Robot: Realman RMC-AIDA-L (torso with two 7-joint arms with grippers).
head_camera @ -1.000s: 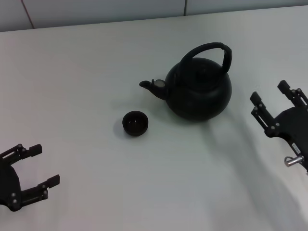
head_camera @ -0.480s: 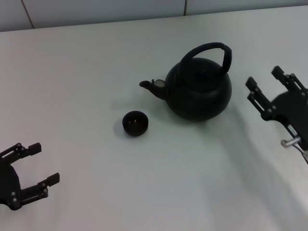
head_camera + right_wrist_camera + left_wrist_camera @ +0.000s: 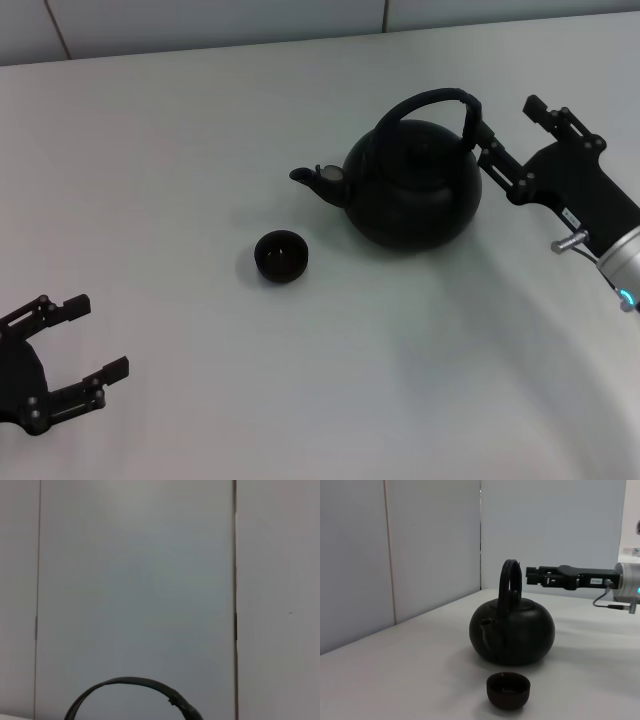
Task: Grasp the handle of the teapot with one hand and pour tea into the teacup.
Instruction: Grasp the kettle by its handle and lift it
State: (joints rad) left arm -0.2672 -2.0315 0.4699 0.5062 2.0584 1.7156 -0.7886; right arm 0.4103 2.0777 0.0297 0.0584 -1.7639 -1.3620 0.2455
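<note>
Matte black against the pale table (image 3: 180, 140), the teapot (image 3: 412, 185) is sitting right of centre in the head view, its spout pointing toward frame left and its arched handle (image 3: 440, 103) standing upright over the lid. We are seeing the teacup (image 3: 280, 256) just below and left of the spout, near the pot but apart from it, upright on the table.

Compared with a second ago, our right hand (image 3: 508, 130) is now sitting higher in the frame and much closer to the pot: it has been climbing from the mid-right edge toward the handle's right end. Its fingers are spread, one reaching beside the handle's right foot, the other farther toward the upper right. In the left wrist view the right hand (image 3: 532, 575) is lying level with the top of the handle (image 3: 510, 582), just short of it, not yet around it. The right wrist view is showing only the handle's arch (image 3: 131, 692) at its lower edge.

We are judging this as the approach nearing its end; closing on the handle is still ahead of us, and nothing is lifted.

Our left hand (image 3: 85, 345) is resting at lower left, fingers spread, parked well away from the teacup
</note>
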